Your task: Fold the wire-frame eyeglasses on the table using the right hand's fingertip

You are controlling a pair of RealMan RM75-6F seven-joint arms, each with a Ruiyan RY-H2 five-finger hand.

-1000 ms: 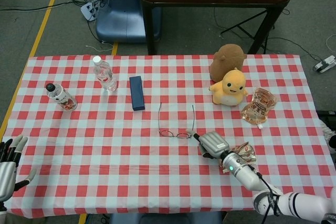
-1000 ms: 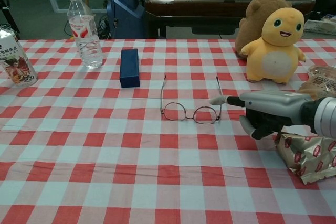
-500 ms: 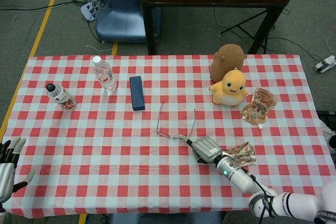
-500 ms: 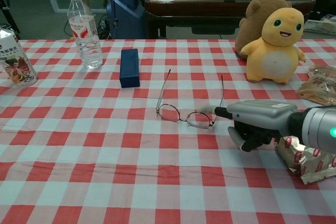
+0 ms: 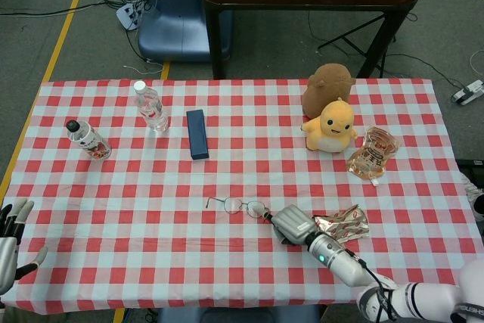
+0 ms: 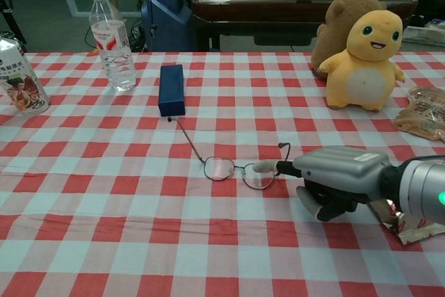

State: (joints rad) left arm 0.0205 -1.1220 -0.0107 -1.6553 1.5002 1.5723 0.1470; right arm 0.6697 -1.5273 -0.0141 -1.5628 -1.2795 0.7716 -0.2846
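The wire-frame eyeglasses (image 5: 236, 205) lie on the checked tablecloth near the table's middle front. In the chest view the eyeglasses (image 6: 221, 167) are turned: the left temple runs far up-left, and the right temple shows only as a short curl by the right lens. My right hand (image 5: 293, 225) (image 6: 341, 173) lies low on the cloth just right of them. One finger is stretched out with its pale fingertip (image 6: 264, 167) touching the right lens end; the others are curled under. My left hand (image 5: 10, 241) hangs at the table's near-left corner with its fingers spread, holding nothing.
A blue case (image 6: 171, 88) lies well beyond the glasses' left temple tip. A water bottle (image 6: 111, 39) and a printed bottle (image 6: 17, 78) stand at the far left. Two plush toys (image 6: 365, 60) sit far right. Snack packets (image 5: 342, 225) (image 5: 372, 153) lie beside my right arm.
My right hand has pushed left and toward the table's front. The glasses slid and turned with it, the right temple swung in toward the lenses, and the left temple now points left.
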